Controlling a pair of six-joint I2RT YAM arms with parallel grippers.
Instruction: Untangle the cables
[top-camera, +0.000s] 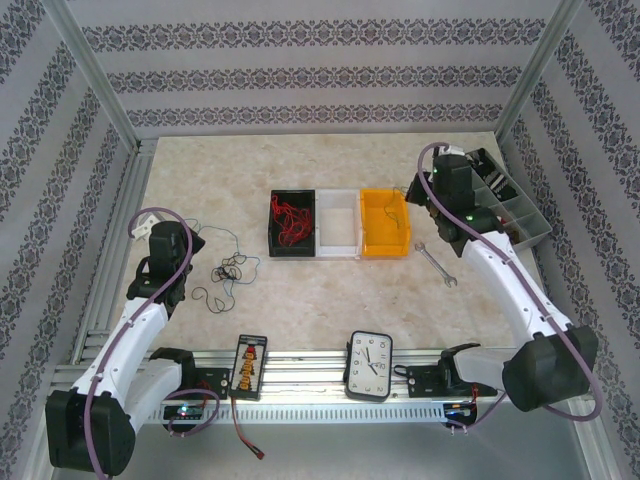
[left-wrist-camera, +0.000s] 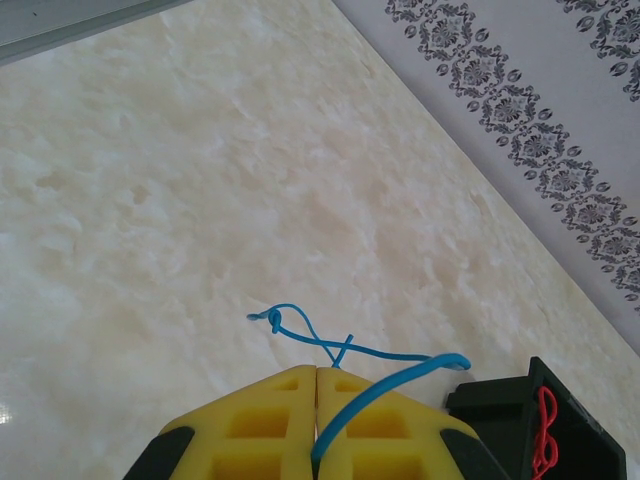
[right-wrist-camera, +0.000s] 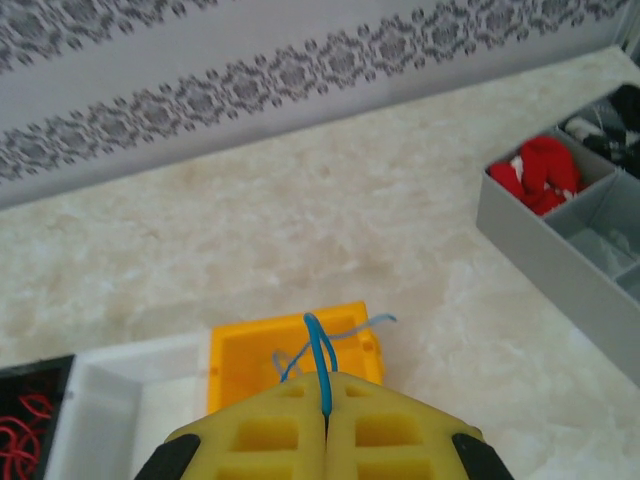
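The left end effector (left-wrist-camera: 316, 372) is clenched on a blue cable (left-wrist-camera: 275, 319) that trails ahead over the bench (left-wrist-camera: 200, 200). The right end effector (right-wrist-camera: 326, 380) pinches a blue strand (right-wrist-camera: 318, 348) above the orange bin (right-wrist-camera: 225, 348). A loose tangle (top-camera: 226, 272), perhaps black and blue, lies just beside the left one.

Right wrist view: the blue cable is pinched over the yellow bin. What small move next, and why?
Probably open the right gripper and let the blue cable drop. Its jaws are shut on the strand, whose loose loop seems to hang over the yellow bin, so a release should likely land it inside.
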